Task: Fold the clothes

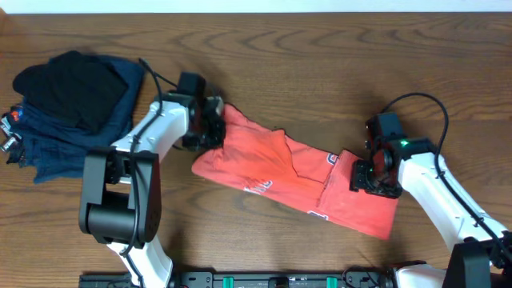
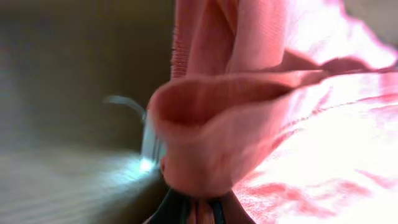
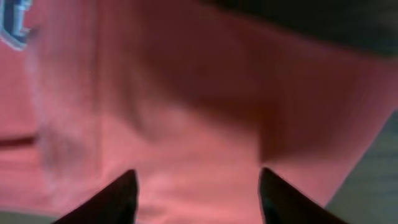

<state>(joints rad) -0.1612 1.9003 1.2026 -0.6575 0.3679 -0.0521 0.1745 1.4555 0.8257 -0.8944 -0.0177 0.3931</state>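
Note:
The coral-red T-shirt lies crumpled in a long band across the middle of the table, white lettering showing near its lower edge. My left gripper is shut on a bunched fold at the shirt's upper left end; the left wrist view shows cloth pinched between the dark fingers. My right gripper is open just above the shirt's right end. In the right wrist view its two dark fingertips are spread apart over red cloth, with nothing between them.
A pile of navy blue folded garments with a black garment on top sits at the far left. Bare wooden table lies behind the shirt and at the front left. A dark rail runs along the front edge.

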